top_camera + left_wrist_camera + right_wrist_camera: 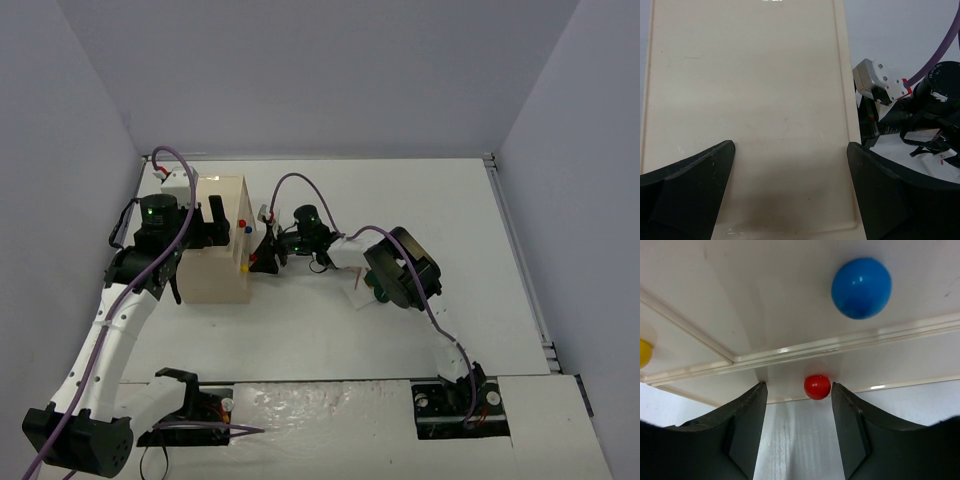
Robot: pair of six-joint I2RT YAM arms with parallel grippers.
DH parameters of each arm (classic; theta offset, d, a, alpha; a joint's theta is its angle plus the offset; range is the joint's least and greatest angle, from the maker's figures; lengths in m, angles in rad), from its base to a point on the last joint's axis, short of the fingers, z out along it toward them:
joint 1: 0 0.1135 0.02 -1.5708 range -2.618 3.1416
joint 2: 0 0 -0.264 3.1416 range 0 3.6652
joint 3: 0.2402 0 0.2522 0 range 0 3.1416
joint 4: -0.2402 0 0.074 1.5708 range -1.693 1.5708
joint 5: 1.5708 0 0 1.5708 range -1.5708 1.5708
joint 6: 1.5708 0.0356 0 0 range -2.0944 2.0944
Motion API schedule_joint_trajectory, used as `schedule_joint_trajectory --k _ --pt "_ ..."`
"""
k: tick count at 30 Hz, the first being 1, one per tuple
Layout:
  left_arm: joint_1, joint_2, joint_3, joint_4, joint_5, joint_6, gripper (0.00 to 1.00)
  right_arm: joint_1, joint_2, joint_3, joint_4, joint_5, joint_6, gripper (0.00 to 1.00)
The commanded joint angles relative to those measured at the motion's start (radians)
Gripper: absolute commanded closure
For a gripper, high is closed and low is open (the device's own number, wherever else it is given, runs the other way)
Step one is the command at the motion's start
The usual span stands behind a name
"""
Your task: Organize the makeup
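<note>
Our left gripper (790, 149) hangs open over the top of the cream box (215, 268); we judge it should press down to steady it. At the box's three o'clock face our right gripper (799, 386) stands open astride the red knob (817, 387), not touching it; we'd centre, then close. Farther toward three o'clock lies the makeup (359, 288), crowding the drawer's pull path.

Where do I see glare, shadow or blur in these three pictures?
Top external: even light, sharp, with a sheen on the near strip of the table. Left wrist: small glare at the far edge of the cream box, a brown shadow near the dark, soft left fingers. Right wrist: a pale highlight on the blue knob; the red knob fairly sharp, the right fingers slightly blurred.
</note>
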Motion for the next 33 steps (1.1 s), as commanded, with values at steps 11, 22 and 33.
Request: schedule_joint_trajectory --k 11,22,33 --pt "0.006 0.022 0.010 0.004 0.029 -0.026 0.07 0.005 -0.015 0.076 0.054 -0.027 -0.046 0.62" --pt "0.006 0.026 0.009 0.002 0.022 -0.028 0.07 0.003 -0.012 0.087 0.028 -0.032 -0.064 1.00" --pt "0.006 0.034 0.014 -0.020 -0.017 -0.034 0.07 -0.075 -0.089 0.013 -0.023 -0.058 -0.097 1.00"
